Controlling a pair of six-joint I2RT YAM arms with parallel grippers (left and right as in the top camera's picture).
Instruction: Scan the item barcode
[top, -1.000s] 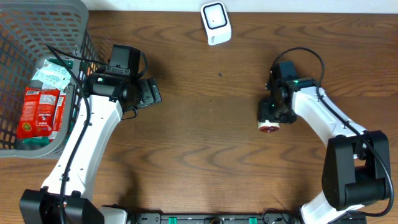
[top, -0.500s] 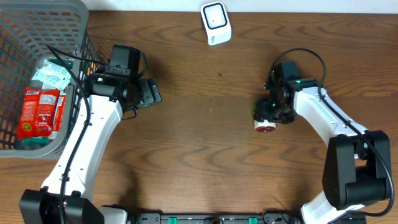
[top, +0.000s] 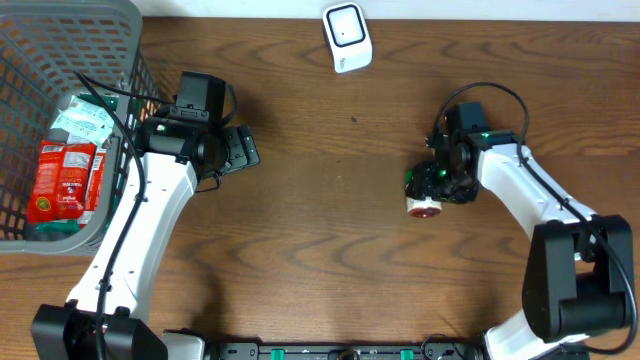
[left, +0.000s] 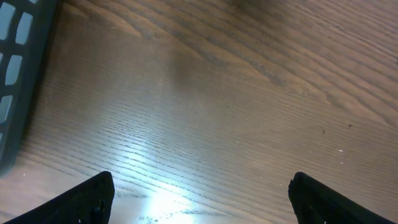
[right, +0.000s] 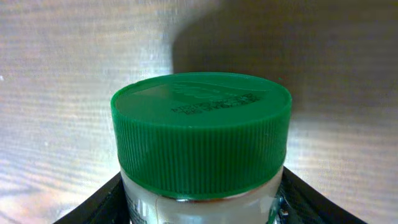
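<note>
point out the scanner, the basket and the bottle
scanner (top: 347, 37), overhead view, middle of its white face
basket (top: 100, 12), overhead view, its far rim
bottle (right: 201, 130), right wrist view, ribbed side of its green cap

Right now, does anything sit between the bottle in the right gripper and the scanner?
Nothing visible does. The right gripper holds the green-capped bottle, and only bare wooden table lies between it and the white barcode scanner.

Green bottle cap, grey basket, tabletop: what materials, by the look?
Green ribbed screw cap: moulded plastic, matte; fine vertical ridges, embossed top. Grey lattice basket: likely plastic; uniform moulded grid. Brown tabletop: wood or wood-look laminate, semi-gloss; grain lines, glare patch.
</note>
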